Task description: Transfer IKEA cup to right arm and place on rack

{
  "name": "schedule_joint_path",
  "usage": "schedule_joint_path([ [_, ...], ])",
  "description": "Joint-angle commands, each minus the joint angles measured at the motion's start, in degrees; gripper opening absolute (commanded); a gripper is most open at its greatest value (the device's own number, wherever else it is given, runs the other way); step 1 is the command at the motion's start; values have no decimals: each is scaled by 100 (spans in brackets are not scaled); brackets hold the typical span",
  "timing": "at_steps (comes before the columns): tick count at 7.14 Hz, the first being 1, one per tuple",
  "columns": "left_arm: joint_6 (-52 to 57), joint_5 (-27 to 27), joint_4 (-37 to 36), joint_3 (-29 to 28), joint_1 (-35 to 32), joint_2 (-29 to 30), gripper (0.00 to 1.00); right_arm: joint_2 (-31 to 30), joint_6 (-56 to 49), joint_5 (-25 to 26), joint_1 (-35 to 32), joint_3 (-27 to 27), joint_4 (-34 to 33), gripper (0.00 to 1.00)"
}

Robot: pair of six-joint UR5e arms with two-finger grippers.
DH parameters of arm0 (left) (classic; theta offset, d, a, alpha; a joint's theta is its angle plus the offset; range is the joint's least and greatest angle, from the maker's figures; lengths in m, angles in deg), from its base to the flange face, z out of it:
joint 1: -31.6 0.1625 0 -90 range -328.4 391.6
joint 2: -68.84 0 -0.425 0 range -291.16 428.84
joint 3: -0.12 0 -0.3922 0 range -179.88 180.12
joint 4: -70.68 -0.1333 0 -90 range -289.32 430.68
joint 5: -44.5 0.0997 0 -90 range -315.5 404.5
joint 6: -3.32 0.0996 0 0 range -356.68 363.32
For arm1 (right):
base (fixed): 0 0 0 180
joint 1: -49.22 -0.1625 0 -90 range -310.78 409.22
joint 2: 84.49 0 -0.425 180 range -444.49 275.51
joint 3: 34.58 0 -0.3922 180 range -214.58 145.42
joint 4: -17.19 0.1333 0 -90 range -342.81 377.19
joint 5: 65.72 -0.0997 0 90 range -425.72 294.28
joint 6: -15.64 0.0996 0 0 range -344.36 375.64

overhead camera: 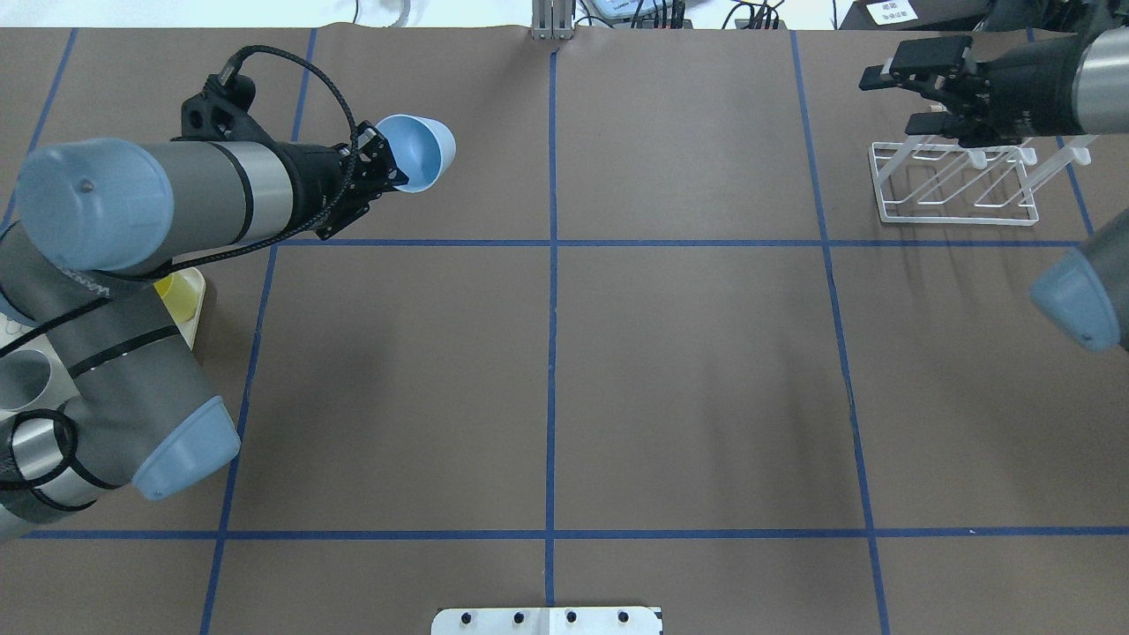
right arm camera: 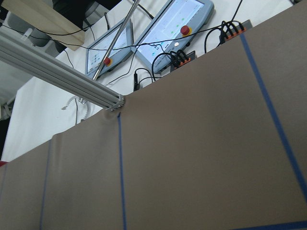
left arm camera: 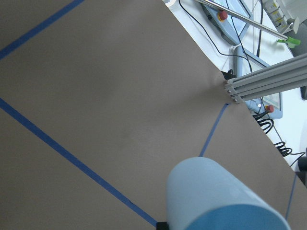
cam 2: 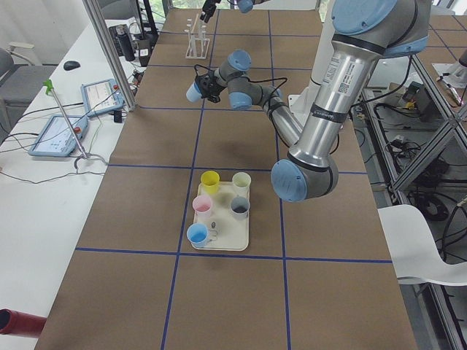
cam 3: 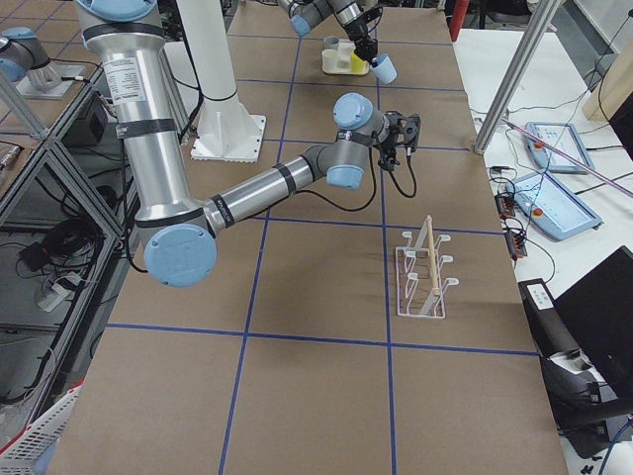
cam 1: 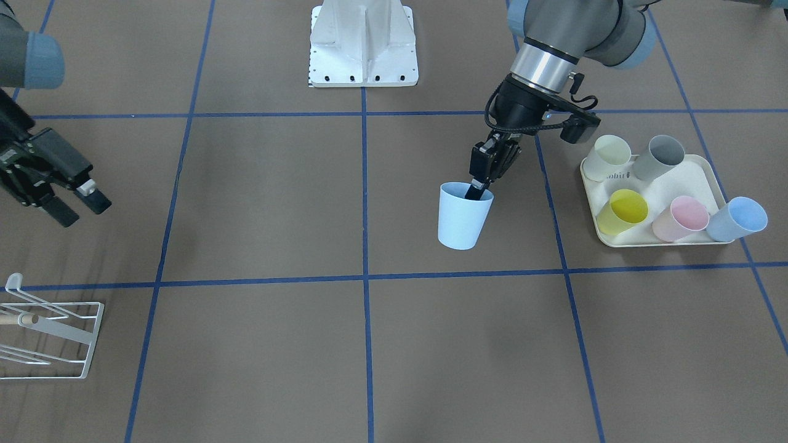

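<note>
Arms: two, ending in the left gripper (cam 1: 479,188) and the right gripper (cam 1: 80,208).
Left gripper: pinched onto the rim of the light-blue IKEA cup (cam 1: 463,215), one finger inside and one outside.
Right gripper: fingers spread wide with nothing between them, near the white wire rack (cam 1: 55,332) but not touching it.
Held cup: one, well apart from the cream tray (cam 1: 695,178) and the rack.
Rack: one, bare of cups.
Tray cups: five, namely a cream cup (cam 1: 607,158), grey cup (cam 1: 660,157), yellow cup (cam 1: 623,211), pink cup (cam 1: 681,218) and blue cup (cam 1: 737,219).
Front-facing view: all five tray cups in sight.
Overhead view: only parts of the yellow and grey ones, the rest behind the left arm.
Left wrist view: the held cup's outer wall and part of its inside against the brown table, with equipment beyond.
Right wrist view: table, a metal post and control pads, no cup or rack.
</note>
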State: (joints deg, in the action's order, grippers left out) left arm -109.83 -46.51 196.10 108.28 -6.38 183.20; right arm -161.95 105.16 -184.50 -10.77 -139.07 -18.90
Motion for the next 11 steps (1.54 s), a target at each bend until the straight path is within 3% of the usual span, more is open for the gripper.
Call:
schedule_joint_path([
  [1,-302,320,675,-136,203,269,0,397,1154,214,452,-44,331,100],
  [3,-882,573,1375,-530,203,560,0,713,1497,223,541,-88,340,100],
  [7,-1884,988,3457,-1348,230,614,0,1295,2631,539,752,-89,427,100],
  [8,-1938,988,3845,-1497,230,614,0,1208,2807,870,1022,25,1132,100],
  [9,-2217,1014,4249,-1656,230,588,0,1198,3035,1213,1251,69,1374,100],
  [11,-2456,1103,4736,-1780,238,623,0,1233,3239,1286,1306,70,1377,100],
])
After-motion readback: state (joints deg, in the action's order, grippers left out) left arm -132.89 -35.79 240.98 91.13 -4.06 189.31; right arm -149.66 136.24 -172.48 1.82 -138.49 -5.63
